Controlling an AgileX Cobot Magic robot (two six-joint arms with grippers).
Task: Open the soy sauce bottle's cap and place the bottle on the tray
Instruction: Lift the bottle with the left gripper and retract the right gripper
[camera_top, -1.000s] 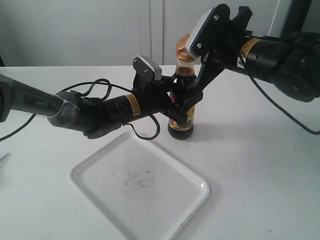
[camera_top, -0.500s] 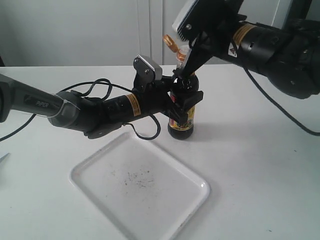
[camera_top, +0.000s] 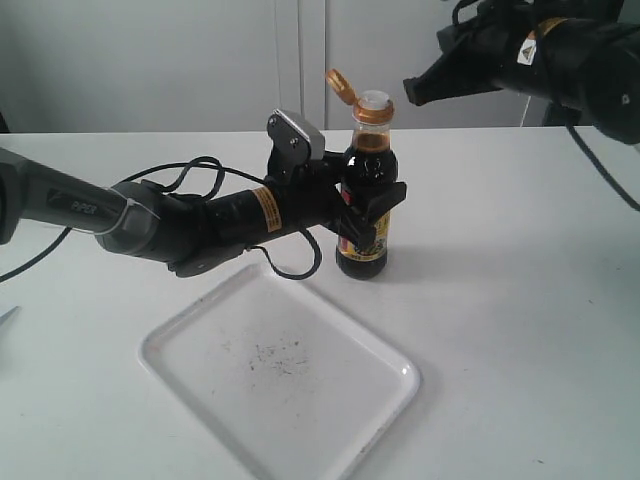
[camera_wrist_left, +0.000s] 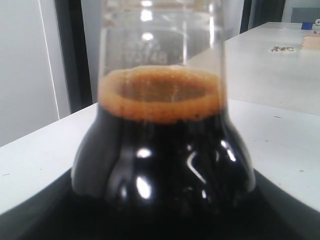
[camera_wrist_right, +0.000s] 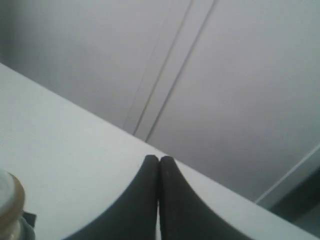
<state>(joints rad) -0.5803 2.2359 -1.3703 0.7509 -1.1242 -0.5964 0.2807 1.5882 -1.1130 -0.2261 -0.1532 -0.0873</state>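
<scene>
The soy sauce bottle (camera_top: 364, 215) stands upright on the white table just beyond the tray (camera_top: 280, 375). Its copper-orange cap (camera_top: 341, 86) is flipped open to the left, showing the white pour spout (camera_top: 373, 100). My left gripper (camera_top: 366, 208) is shut on the bottle's body at label height. The left wrist view is filled by the bottle's dark shoulder and neck (camera_wrist_left: 162, 150). Up at the top right, my right gripper (camera_top: 410, 92) is shut on nothing, a short way right of the spout. In the right wrist view its tips (camera_wrist_right: 159, 160) touch, and the spout's rim (camera_wrist_right: 10, 200) shows at the edge.
The left arm (camera_top: 150, 220) lies low over the table with a black cable looping beside it, just behind the tray's far corner. The right arm (camera_top: 570, 60) hangs above the table's back right. A white cabinet wall stands behind the table.
My right gripper flipped the cap open, then pulled up and away to the right. The bottle and the left gripper stayed put.
</scene>
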